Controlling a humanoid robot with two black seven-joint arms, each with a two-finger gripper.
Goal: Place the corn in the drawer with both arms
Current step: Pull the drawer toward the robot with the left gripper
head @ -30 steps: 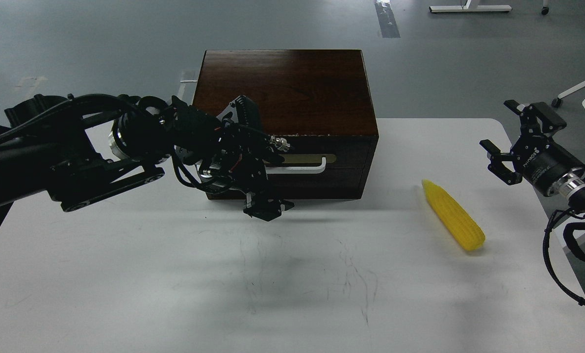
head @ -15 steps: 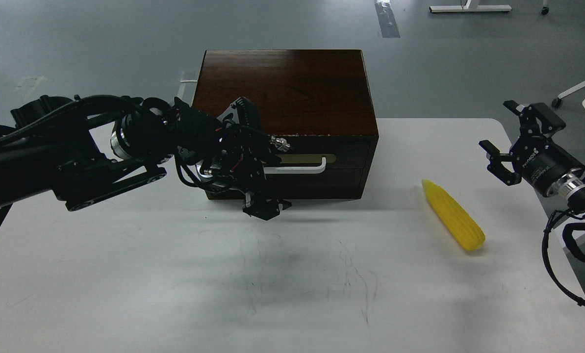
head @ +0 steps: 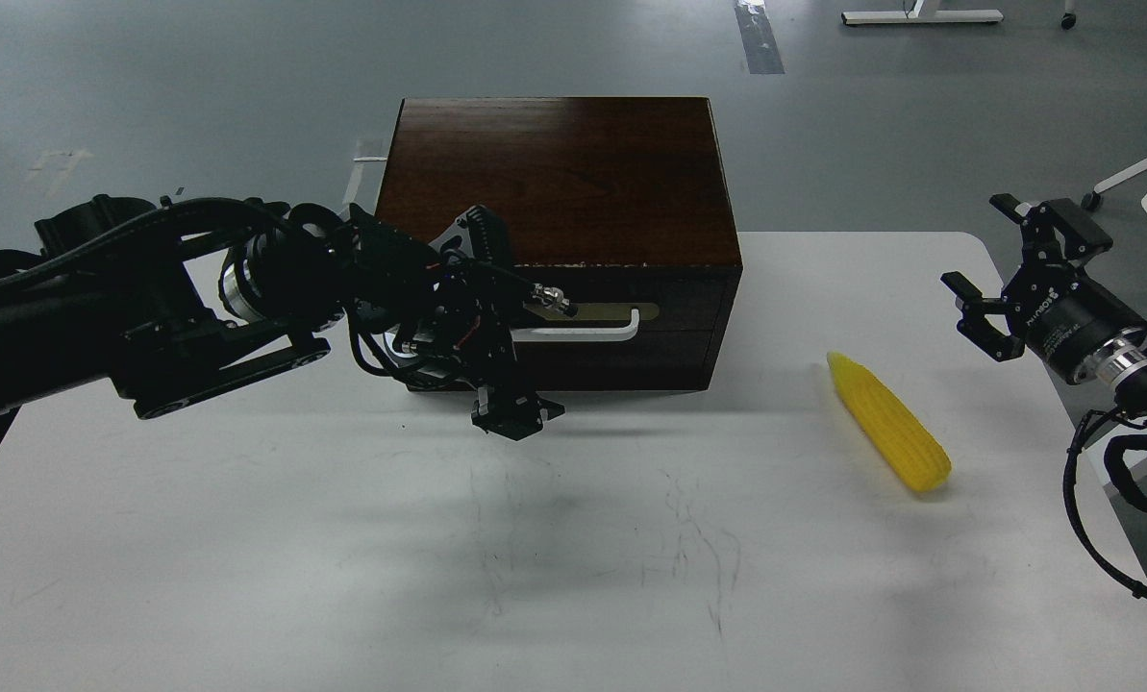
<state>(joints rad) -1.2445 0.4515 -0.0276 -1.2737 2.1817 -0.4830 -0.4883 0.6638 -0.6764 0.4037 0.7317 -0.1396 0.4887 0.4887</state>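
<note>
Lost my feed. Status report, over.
Left gripper at the white handle, grip unclear. Right gripper open, empty. Drawer shut. Corn on table, nothing blocking it.

The corn point(head: 888, 421), bright yellow and husked, lies flat at right of centre, its pointed tip toward the upper left. The drawer point(head: 621, 327), dark brown with a white bar handle point(head: 587, 332) and tan plate point(head: 597, 311), sits shut at centre.
</note>
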